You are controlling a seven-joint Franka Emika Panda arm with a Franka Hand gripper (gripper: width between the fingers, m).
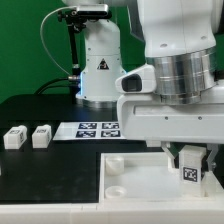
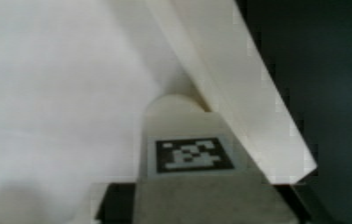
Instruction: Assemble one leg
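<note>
My gripper [image 1: 190, 163] is shut on a leg [image 1: 190, 174], a small white block with a black-and-white tag facing the camera. It holds the leg upright over the far right part of the large white tray-like piece [image 1: 140, 178]. In the wrist view the leg [image 2: 191, 150] runs out from between the dark fingers [image 2: 130, 205] of the gripper [image 2: 194, 202]. Its far end lies close to the tray's raised rim [image 2: 244, 100]. Whether it touches the tray floor I cannot tell. Two more legs [image 1: 14, 137] [image 1: 41, 135] lie on the black table at the exterior view's left.
The marker board [image 1: 97, 128] lies behind the tray. The robot base [image 1: 100, 60] stands at the back. Round sockets [image 1: 117, 160] show at the tray's left corners. Black table [image 2: 324, 60] lies beyond the tray's rim.
</note>
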